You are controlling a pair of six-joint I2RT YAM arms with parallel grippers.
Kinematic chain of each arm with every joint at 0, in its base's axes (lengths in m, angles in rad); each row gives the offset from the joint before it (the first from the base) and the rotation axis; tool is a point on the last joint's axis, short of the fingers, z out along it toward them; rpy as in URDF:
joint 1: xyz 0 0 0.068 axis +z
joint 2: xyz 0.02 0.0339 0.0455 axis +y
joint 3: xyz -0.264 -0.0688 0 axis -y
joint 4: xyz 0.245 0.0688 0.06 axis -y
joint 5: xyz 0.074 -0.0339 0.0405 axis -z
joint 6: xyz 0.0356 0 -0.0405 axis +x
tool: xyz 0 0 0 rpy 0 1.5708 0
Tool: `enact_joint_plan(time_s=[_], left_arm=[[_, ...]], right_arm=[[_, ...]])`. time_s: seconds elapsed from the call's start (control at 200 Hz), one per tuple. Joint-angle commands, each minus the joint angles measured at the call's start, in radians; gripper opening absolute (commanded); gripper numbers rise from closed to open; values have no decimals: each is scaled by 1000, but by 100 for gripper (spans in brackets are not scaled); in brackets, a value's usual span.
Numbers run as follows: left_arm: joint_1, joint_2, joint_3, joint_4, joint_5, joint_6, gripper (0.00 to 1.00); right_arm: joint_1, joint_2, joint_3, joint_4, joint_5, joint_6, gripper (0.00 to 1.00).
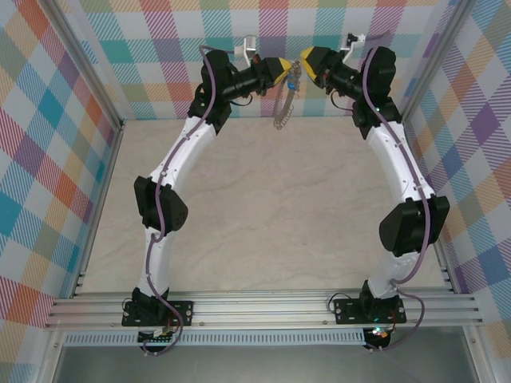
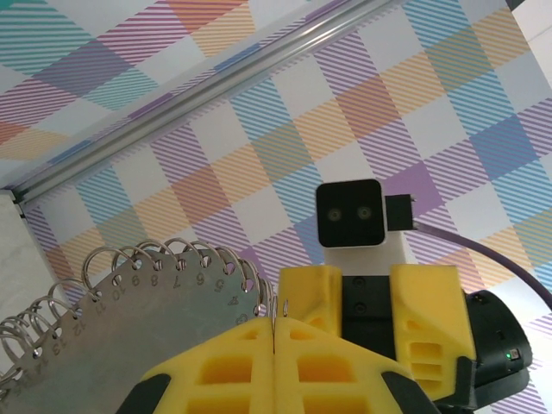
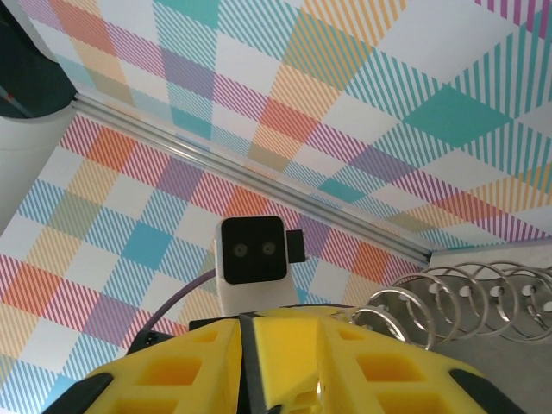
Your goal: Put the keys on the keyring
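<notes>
1. Grey metal keyring, a thin arc with a bumpy outline, hanging in the air well above the counter, near the back wall and just below the point where the two arms' tips meet.
2. From the left wrist, seen close as a flat plate with stamped numbers, edged by a row of small wire loops.
3. Blue key visible from above as a tiny speck just below the two tips, at the top part of the keyring; too small to tell whether anything grips it.
4. Left end effector pinched fully together, yellow fingers meeting in a single seam, with the edge of the keyring's plate running in under them: holding the keyring.
5. Right end effector facing the left one tip to tip, yellow fingers set narrow with a thin dark slit between; cannot tell whether anything sits in that slit.
6. Pastel checked walls on three sides, with both arm bases bolted to the rail at the near edge.
</notes>
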Motion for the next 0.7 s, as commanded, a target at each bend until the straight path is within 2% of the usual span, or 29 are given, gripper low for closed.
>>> enact_joint_plan(time_s=[0.0,0.435,0.695], left_arm=[[7,-6,6,68,-7,-29,0],[7,-1,6,81,-7,-37,0],[7,2,6,89,-11,-42,0]], right_arm=[[8,18,34,23,-16,9,29],[21,67,75,25,-40,17,24],[33,79,97,-12,-58,6,24]])
